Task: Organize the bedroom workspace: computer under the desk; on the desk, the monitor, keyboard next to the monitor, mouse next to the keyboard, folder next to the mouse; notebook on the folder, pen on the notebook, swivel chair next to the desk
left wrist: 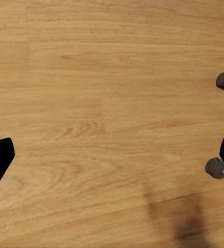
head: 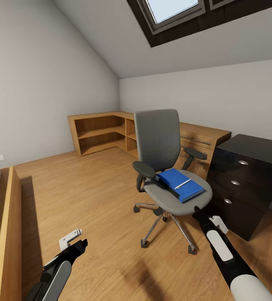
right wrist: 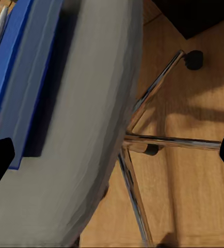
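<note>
Right hand (head: pixel 199 214): open, touching swivel chair (head: pixel 169 167) seat edge. Folder (head: pixel 180 184) just beyond on seat, pen (head: pixel 183 184) on top. Left hand (head: pixel 78 239): open, low over floor (head: pixel 94 200). Risk: nudging castored chair, sliding pen off.

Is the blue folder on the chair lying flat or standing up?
Flat. The folder lies on the swivel chair seat, its broad face up, with the pen resting on top.

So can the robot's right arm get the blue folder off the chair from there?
Probably yes. The right gripper is at the seat's front edge, open, and nothing sits between it and the folder on the swivel chair.
</note>
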You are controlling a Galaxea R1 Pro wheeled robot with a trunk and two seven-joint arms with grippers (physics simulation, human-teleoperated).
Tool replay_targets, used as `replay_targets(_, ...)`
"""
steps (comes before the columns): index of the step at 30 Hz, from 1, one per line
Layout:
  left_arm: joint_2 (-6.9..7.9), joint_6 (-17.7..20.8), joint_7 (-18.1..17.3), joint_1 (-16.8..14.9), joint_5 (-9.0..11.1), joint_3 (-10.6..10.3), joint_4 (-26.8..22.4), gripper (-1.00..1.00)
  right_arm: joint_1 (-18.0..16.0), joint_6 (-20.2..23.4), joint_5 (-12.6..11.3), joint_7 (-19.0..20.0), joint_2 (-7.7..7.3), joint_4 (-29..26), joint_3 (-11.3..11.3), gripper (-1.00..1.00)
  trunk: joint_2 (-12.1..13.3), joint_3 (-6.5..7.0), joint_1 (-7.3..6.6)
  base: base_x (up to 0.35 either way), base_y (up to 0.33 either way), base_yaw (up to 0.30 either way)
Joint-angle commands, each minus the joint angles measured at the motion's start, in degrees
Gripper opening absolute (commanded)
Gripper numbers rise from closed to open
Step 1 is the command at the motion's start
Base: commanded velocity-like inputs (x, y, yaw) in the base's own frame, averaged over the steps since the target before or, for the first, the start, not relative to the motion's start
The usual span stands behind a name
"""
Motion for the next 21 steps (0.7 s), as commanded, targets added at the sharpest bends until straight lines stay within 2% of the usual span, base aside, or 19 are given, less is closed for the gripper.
replay_targets(1, 0.06, 0.1, 0.5, 0.0, 0.5, -0.2, -0.1, 1.00, 0.0, 0.7, -1.5, -0.2, -0.05, -0.1, 0.1, 1.00, 0.0, -0.06, -0.01, 0.000, 0.000, 0.000)
replay_targets(7, 0.06, 0.1, 0.5, 0.0, 0.5, -0.2, 0.0, 1.00, 0.0, 6.3, -5.5, -0.1, -0.21, -0.2, -0.1, 1.00, 0.0, -0.06, -0.01, 0.000, 0.000, 0.000)
replay_targets(12, 0.06, 0.1, 0.5, 0.0, 0.5, -0.2, 0.0, 1.00, 0.0, 7.9, -6.5, 0.3, -0.35, -0.3, -0.1, 1.00, 0.0, -0.06, -0.01, 0.000, 0.000, 0.000)
replay_targets(21, 0.06, 0.1, 0.5, 0.0, 0.5, -0.8, 0.0, 1.00, 0.0, 8.2, -6.6, 0.7, -0.43, -0.5, 0.1, 1.00, 0.0, -0.06, -0.01, 0.000, 0.000, 0.000)
